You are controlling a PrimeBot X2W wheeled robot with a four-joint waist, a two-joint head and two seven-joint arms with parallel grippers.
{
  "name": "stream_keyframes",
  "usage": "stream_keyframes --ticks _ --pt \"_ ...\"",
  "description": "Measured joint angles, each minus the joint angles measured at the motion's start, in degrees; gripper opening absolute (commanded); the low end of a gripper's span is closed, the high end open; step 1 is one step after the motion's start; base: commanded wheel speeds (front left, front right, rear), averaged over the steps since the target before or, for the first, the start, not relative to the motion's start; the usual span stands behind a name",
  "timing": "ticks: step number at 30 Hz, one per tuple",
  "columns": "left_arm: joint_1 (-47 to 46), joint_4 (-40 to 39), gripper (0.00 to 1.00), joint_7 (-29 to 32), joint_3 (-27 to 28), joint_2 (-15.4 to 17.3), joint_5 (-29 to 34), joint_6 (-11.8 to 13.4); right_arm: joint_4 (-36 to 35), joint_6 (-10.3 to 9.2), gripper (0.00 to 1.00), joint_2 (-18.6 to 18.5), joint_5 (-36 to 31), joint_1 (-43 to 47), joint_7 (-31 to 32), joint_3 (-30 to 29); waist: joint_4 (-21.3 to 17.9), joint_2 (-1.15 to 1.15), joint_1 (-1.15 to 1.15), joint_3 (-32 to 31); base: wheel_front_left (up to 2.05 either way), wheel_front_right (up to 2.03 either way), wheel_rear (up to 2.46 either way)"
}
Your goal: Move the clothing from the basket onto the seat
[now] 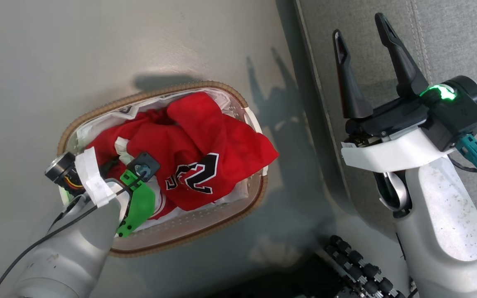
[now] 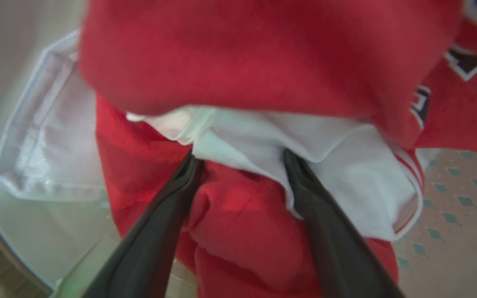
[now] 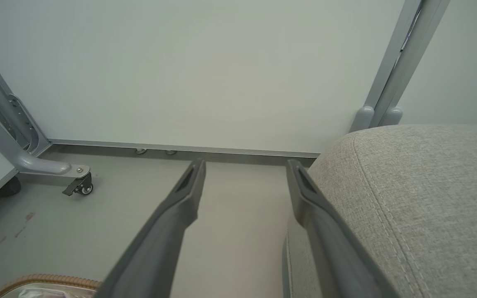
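Observation:
The red jersey (image 1: 205,140) lies crumpled in the oval white basket, whose brown woven rim (image 1: 155,95) stands on the floor. One fold hangs over the right rim. My left wrist (image 1: 139,194) reaches down into the basket's near left side. In the left wrist view my left gripper (image 2: 242,159) is open and pushed into the jersey (image 2: 263,62). Red cloth sits between the fingers, and the tips are in view at a white fold. The white liner (image 2: 44,136) shows at the left. My right gripper (image 1: 359,27) hangs open and empty over the grey seat's (image 1: 449,41) left edge.
The grey floor (image 1: 97,49) surrounds the basket. My base with black rollers (image 1: 358,265) is at the bottom. In the right wrist view a pale wall panel (image 3: 222,62), a metal leg on a caster (image 3: 56,167) and the seat corner (image 3: 420,198) lie ahead.

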Motion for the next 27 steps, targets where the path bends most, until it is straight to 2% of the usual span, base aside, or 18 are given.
stream_keyframes --ticks 1,2,3,4,5,9,14,18,27 --pt "-0.2 0.0 1.0 0.5 -0.1 0.1 0.0 -0.1 -0.1 0.0 1.0 0.0 0.1 -0.2 0.0 0.0 -0.2 0.0 0.0 0.3 0.0 0.0 0.0" --pt "-0.3 0.1 0.91 0.7 -0.1 0.2 -0.1 -0.1 -0.3 0.0 1.0 0.0 0.2 -0.4 0.0 0.1 -0.3 0.0 0.0 0.7 0.0 0.0 0.0" --pt "-0.4 0.1 0.45 1.2 -0.2 0.2 -0.1 -0.1 -0.4 0.0 1.0 0.0 0.2 -0.4 0.0 0.0 -0.5 0.0 0.0 0.9 0.0 0.0 0.0" --pt "-0.5 0.1 0.2 1.6 -0.4 0.2 -0.1 -0.4 -0.5 0.0 1.0 0.0 0.3 -0.5 0.0 0.0 -0.6 0.0 0.0 1.2 0.0 0.0 0.0" --pt "-0.5 0.1 0.0 1.6 -0.4 0.3 -0.3 -0.5 -0.7 0.0 1.0 0.0 0.5 -0.7 0.0 -0.1 -0.8 0.0 0.0 1.5 0.0 0.0 0.0" --pt "-0.9 0.2 0.0 1.5 -1.0 0.3 -0.9 -0.8 -0.8 0.0 1.0 0.0 0.6 -1.2 0.0 -0.5 -1.0 0.0 0.0 2.4 0.0 0.0 0.0" --pt "-0.6 0.3 0.0 -1.6 -1.3 -0.4 -2.0 -1.0 0.3 0.0 1.0 0.0 0.7 -1.5 0.0 -1.2 -0.7 0.0 0.0 1.7 0.0 0.0 0.0" --pt "1.1 0.3 0.0 -5.0 -0.1 -1.2 -3.9 -1.0 1.5 0.0 1.0 0.0 0.5 -1.4 0.0 -1.2 -0.2 0.0 0.0 -0.6 0.0 0.0 0.0" --pt "6.1 0.3 0.0 -8.9 3.2 -4.3 -9.6 -0.9 4.8 0.0 1.0 0.0 -1.1 1.4 0.0 -0.9 1.4 0.0 0.0 -8.2 0.0 0.0 0.0"
